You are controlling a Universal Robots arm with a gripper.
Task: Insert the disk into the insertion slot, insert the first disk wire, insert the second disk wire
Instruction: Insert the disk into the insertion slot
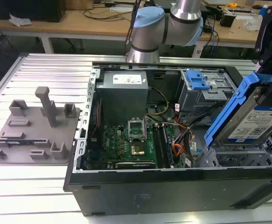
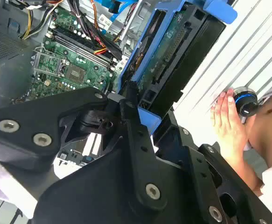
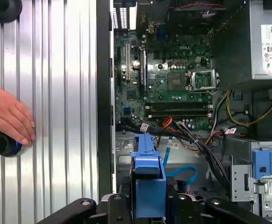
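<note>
**Disk up in the air, not in the slot yet.**

The gripper [image 3: 149,203] is pinching the disk [image 1: 256,125] by its blue frame. In the exterior view the disk hangs tilted over the PC case [image 1: 173,191], at that view's right. It's just above the insertion slot [image 1: 240,158], w/ its low end near the slot but not inside. Can't tell if it touches. So step 1 isn't done, I think. The 2 wire steps are left too. A blue wire [image 3: 184,173] & orange wires [image 1: 177,150] lie loose in the case by the green board [image 1: 131,140]. None looks plugged into the disk. A person's hand [image 3: 10,119] rests on the ribbed table [image 1: 28,186] by a round black knob [image 3: 3,143], outside the case.
</note>
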